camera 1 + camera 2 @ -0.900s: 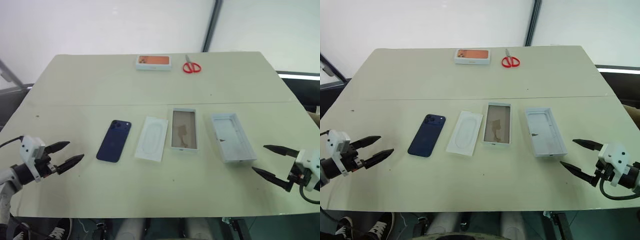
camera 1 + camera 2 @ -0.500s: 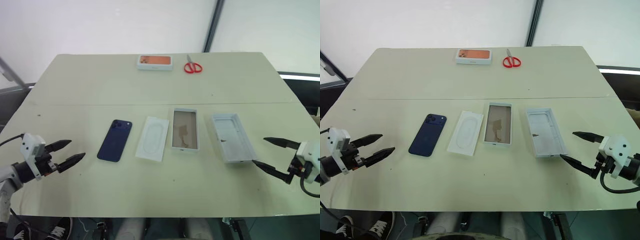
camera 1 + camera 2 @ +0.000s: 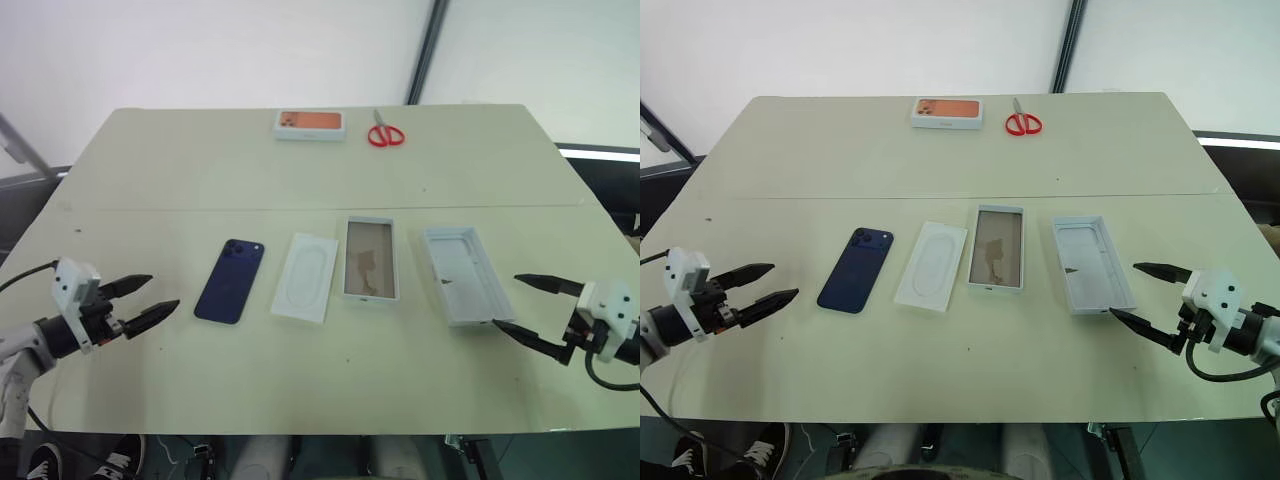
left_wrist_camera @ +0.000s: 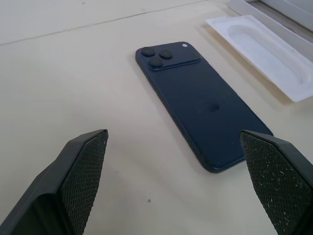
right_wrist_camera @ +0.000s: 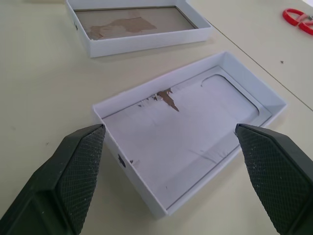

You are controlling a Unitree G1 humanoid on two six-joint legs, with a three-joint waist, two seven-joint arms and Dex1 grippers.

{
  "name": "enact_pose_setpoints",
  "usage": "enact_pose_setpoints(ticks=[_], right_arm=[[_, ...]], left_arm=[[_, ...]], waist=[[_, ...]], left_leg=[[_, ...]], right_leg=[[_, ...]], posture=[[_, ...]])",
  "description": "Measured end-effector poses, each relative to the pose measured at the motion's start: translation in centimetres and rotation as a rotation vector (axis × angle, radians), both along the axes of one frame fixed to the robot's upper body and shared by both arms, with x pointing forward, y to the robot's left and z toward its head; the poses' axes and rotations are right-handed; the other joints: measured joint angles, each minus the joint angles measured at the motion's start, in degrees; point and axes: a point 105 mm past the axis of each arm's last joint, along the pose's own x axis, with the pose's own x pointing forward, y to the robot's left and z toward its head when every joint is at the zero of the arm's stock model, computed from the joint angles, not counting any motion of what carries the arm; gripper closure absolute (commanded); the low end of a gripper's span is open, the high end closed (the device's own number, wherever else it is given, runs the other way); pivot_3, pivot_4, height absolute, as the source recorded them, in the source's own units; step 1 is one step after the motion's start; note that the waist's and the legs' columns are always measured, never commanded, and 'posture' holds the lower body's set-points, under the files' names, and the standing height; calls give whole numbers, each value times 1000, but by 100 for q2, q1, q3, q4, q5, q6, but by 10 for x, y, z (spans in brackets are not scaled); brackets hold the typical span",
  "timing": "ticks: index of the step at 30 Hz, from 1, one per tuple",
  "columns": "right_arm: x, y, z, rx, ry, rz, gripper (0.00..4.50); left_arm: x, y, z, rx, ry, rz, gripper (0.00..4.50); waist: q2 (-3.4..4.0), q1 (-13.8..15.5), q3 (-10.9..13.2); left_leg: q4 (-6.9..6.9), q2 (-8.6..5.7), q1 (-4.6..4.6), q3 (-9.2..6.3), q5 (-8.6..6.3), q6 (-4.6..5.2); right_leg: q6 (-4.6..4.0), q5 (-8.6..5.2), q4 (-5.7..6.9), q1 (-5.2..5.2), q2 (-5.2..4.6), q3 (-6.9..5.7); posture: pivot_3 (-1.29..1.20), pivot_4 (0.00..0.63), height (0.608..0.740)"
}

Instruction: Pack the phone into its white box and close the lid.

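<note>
The phone (image 3: 229, 280) lies back-up on the table (image 3: 200, 170), left of the white box (image 3: 369, 260); the lid (image 3: 460, 274) sits open-side-up right of that box; left gripper (image 3: 140, 302) and right gripper (image 3: 523, 305) both gape wide, holding nothing.

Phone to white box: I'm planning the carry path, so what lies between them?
In the left eye view, the flat white insert with a rounded recess lies on the table between the phone and the white box.
</note>
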Motion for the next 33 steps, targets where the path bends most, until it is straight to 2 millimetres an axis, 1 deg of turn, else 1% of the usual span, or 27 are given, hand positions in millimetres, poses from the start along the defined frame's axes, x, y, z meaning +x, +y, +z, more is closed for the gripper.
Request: enact_pose_setpoints(ticks=[3,5,7,10,11,13,15,17,19,21,24,27,30,33], right_arm=[[7,9,0,16,27,7,43],[9,17,2,6,25,33,43],[14,29,7,6,15,63,43],[27,58,25,-5,-19,134,43],[30,67,32,-9,-39,156,43],[33,81,42,-13,-59,195,43],[33,93,42,-18,-44,226,43],[34,102,38,-18,-20,251,43],[36,112,36,1,-17,276,43],[37,116,36,3,-26,283,43],[40,117,38,5,-37,279,43],[41,119,40,10,-49,281,43],[41,120,39,15,-49,282,43],[43,119,39,11,-57,275,43]], left_arm=[[16,-13,15,-36,-49,13,0],[21,-20,22,-35,-52,13,0],[26,-31,18,-43,8,15,0],[31,-63,18,-197,104,-17,0],[31,-71,18,-230,131,-26,0],[32,-81,13,-241,189,-35,0],[30,-93,0,-225,259,-48,0],[31,-106,-9,-224,302,-63,0],[34,-121,-11,-256,301,-80,0],[35,-128,-11,-266,313,-98,0],[34,-138,-6,-340,360,-123,0],[30,-151,-9,-387,422,-154,0],[33,-162,-17,-448,489,-111,0],[31,-170,-16,-464,504,-104,0]], waist=[[-2,6,0],[0,0,0],[3,-26,2],[3,-52,3],[1,-47,3],[1,-39,3],[1,-25,3],[0,-2,3],[-2,12,4],[-5,4,4],[-5,2,4],[-5,-1,4],[-6,2,4],[-7,1,3]], left_leg=[[6,0,-1,-5,0,0],[3,-3,-1,-3,0,0],[1,-2,-1,0,0,1],[6,-1,-4,-2,1,1],[6,-1,-5,-5,1,1],[2,-2,-5,-5,1,1],[1,-5,-6,-4,1,1],[5,-7,-8,-4,1,1],[15,-9,-10,-5,2,0],[16,-9,-9,-4,3,-1],[14,-9,-10,-5,2,0],[12,-9,-10,-5,3,0],[17,-10,-9,-6,3,0],[18,-11,-8,-6,3,0]], right_leg=[[3,2,2,2,2,-4],[19,10,2,1,1,-3],[23,12,5,-3,2,-2],[25,13,14,-7,6,-6],[27,14,14,-8,6,-9],[28,14,14,-8,7,-10],[28,14,13,-8,8,-11],[27,14,13,-8,8,-12],[27,14,13,-4,7,-13],[26,14,13,-3,8,-12],[27,14,13,-6,8,-13],[28,15,14,-6,10,-14],[29,15,19,-5,11,-15],[30,16,18,-2,10,-15]], posture=[[0,150,740],[0,150,740],[0,150,740],[0,150,740],[0,150,740],[0,150,740],[0,150,740],[0,150,740],[0,150,740],[0,150,740],[0,150,740],[0,150,740],[0,150,740],[0,150,740]])
